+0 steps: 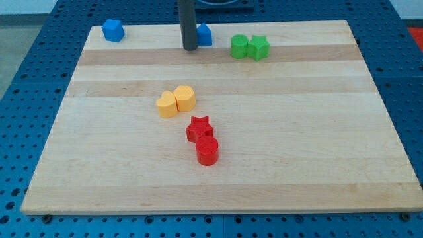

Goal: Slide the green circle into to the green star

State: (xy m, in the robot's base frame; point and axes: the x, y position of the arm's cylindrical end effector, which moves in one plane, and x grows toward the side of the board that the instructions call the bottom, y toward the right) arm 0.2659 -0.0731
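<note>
The green circle [238, 45] sits near the view's top, right of centre, touching the green star [258, 47] on its right. My tip [190, 47] stands to the left of the green circle, a block's width or more apart from it. The rod partly hides a blue block [205, 34] just to the tip's right and behind it.
A second blue block [113, 30] sits at the board's top left corner. Two yellow blocks [176, 101] touch each other left of the middle. A red star [198, 128] touches a red cylinder [207, 151] below it. The wooden board [330, 132] lies on a blue perforated table.
</note>
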